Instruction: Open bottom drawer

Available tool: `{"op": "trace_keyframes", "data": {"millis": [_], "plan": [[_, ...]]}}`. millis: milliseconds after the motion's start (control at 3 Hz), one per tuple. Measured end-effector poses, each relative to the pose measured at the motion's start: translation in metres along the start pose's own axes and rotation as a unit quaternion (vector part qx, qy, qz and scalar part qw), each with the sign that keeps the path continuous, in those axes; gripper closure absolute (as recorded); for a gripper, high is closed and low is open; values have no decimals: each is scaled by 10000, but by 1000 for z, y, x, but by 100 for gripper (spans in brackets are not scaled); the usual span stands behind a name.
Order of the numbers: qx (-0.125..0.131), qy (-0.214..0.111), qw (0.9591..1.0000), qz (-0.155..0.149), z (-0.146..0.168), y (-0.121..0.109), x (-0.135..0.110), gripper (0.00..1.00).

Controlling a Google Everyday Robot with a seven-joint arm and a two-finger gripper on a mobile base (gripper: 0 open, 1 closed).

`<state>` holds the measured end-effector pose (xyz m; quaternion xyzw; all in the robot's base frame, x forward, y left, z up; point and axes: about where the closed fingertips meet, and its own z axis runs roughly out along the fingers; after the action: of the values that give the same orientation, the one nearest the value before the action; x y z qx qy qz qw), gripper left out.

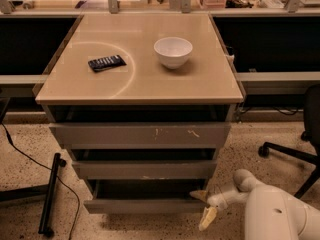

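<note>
The bottom drawer (145, 205) is the lowest of three grey drawers in the cabinet; its plain front stands pulled out a little, with a dark gap above it. My gripper (204, 206) is at the drawer's right end, low near the floor. One pale finger (199, 195) rests at the drawer's top right corner, the other (207, 218) hangs below and to the right of the front. The fingers are spread apart and hold nothing. My white arm (270, 209) comes in from the lower right.
The middle drawer (145, 170) and the scratched top drawer (140, 134) sit above. A white bowl (173, 52) and a dark packet (107, 62) lie on the cabinet top (135, 84). A black stand leg (50, 194) is at left, a chair base (295, 156) at right.
</note>
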<state>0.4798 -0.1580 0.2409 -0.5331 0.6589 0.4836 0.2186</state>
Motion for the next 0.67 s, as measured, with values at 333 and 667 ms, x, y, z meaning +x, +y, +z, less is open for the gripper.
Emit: {"op": "trace_keyframes", "data": {"millis": [333, 667], "plan": [[-235, -208, 9995, 30, 23, -14, 12, 0], [-245, -212, 9995, 30, 22, -12, 9, 0]]}}
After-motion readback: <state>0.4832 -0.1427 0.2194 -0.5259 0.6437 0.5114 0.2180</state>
